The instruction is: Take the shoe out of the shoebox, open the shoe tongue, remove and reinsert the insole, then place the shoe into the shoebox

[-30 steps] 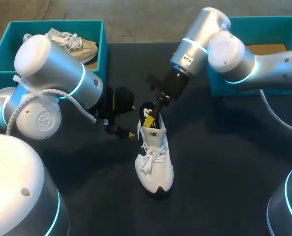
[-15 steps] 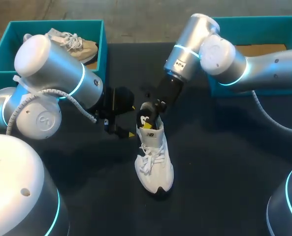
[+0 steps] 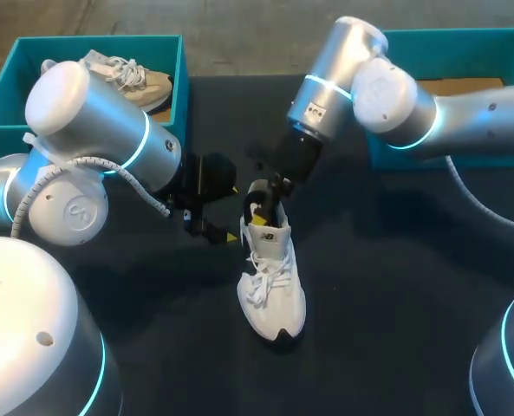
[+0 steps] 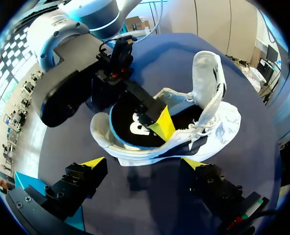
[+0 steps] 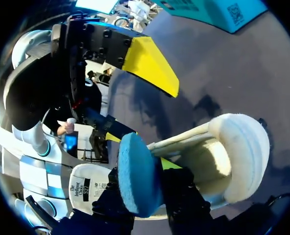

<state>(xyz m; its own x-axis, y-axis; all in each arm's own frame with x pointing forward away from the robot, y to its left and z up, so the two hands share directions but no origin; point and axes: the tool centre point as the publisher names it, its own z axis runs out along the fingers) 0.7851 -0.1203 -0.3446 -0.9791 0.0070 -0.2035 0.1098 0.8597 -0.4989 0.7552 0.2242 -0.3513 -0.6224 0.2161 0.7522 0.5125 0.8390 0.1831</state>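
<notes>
A white shoe lies on the black table, toe toward me, its tongue folded up and open. My right gripper stands at the heel opening, shut on the black insole with a blue edge, which sits partly inside the shoe. In the left wrist view the insole lies in the heel under a yellow fingertip of the right gripper. My left gripper is open just beside the shoe's heel, touching nothing; in the head view this left gripper hangs left of the shoe.
A teal shoebox at the back left holds a beige shoe. A second teal shoebox stands at the back right behind my right arm. Dark tabletop lies bare right of the shoe.
My right arm has swung a little left and down, pushing the insole deeper into the shoe's heel. The left arm and the shoe have stayed put.
</notes>
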